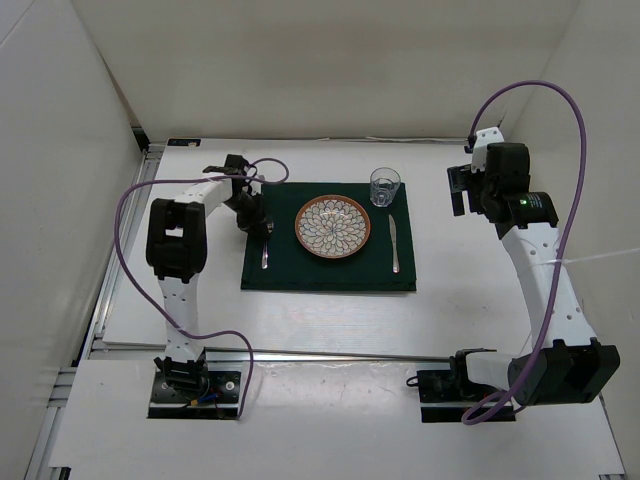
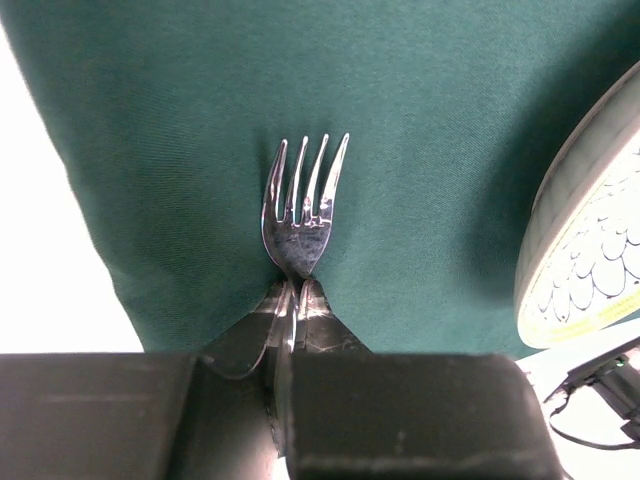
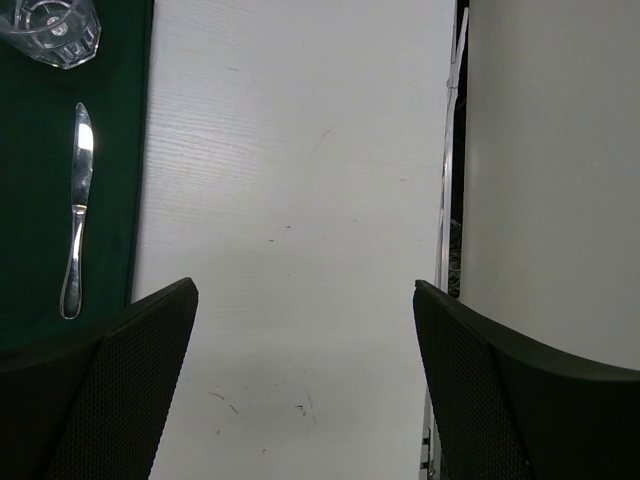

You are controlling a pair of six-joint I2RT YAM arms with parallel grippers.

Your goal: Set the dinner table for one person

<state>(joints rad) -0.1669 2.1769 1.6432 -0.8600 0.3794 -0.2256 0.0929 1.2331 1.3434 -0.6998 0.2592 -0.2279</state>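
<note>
The white dinner table (image 1: 450, 310) carries a dark green mat (image 1: 330, 272). On the mat are a patterned plate (image 1: 333, 226), a glass (image 1: 385, 186) at its far right, and a knife (image 1: 395, 243) right of the plate. My left gripper (image 1: 255, 220) is shut on a silver fork (image 1: 265, 252) at the mat's left side, beside the plate. In the left wrist view the fingertips (image 2: 312, 300) pinch the fork's neck (image 2: 300, 215), with the tines out over the mat (image 2: 200, 100). I cannot tell whether the fork touches the cloth. My right gripper (image 1: 462, 188) is open and empty over bare table, right of the mat.
White walls enclose the table on the left, back and right. A metal rail (image 3: 445, 200) runs along the table's right edge. In the right wrist view the knife (image 3: 77, 210) and glass (image 3: 55, 30) lie at the far left. The plate rim (image 2: 590, 250) is close to the fork's right.
</note>
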